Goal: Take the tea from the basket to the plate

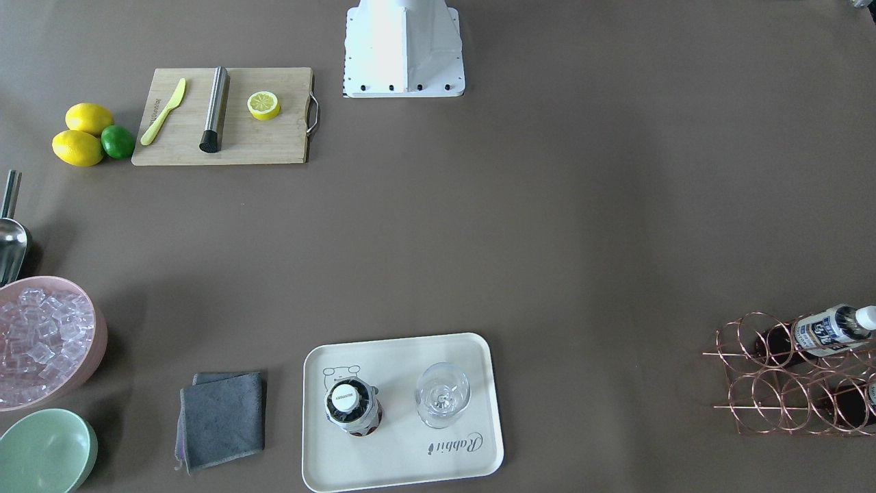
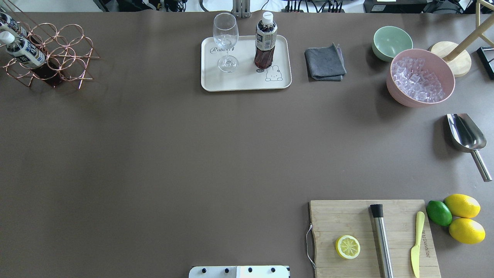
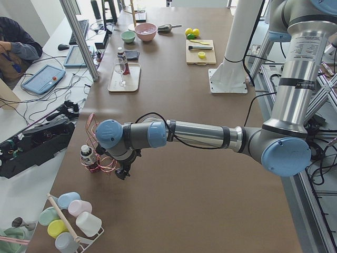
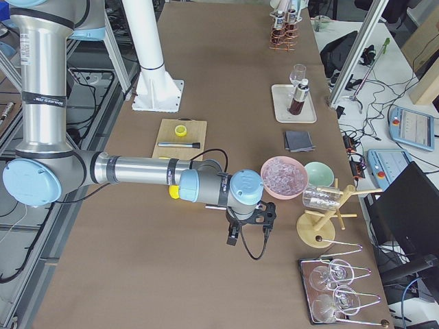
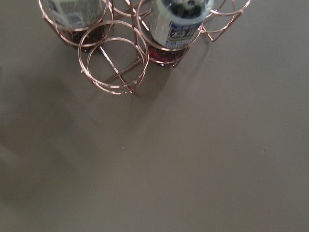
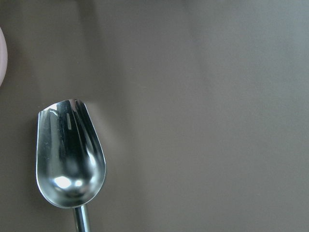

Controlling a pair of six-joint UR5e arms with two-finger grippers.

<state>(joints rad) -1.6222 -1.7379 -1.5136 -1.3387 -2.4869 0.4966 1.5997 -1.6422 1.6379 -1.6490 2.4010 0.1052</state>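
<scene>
Tabletop as I see it from the camera over the robot's shoulders, read left to right.

At the far left corner stands the basket [image 2: 61, 46], a copper wire carrier of ring cells. Two matching bottles [image 2: 24, 52] sit in its cells. My left wrist camera shows one near cell [image 5: 113, 60] empty. The left gripper [image 3: 122, 173] hangs just beside the basket, over bare table. It shows only in a side view, so I cannot tell whether its fingers are apart or together.

At the middle of the far edge lies the plate [image 2: 247, 83], a cream tray with a small rabbit drawing. A wine glass [image 2: 225, 38] stands on its left half. The tea [image 2: 265, 42] stands upright on its right half, cap on, near the glass but apart from it.

Further right are a grey cloth [image 2: 325, 61], a green bowl [image 2: 391, 42], a pink bowl of ice [image 2: 418, 77] and a steel scoop [image 2: 465, 135]. A cutting board [image 2: 339, 216] lies at the near right.

The right gripper [image 4: 236, 233] hangs near the scoop. Its fingers are apart.

I judge the task essentially done: one bottle rests on the plate, with neither gripper near it. If more bottles are meant to follow, two sit in the basket.
</scene>
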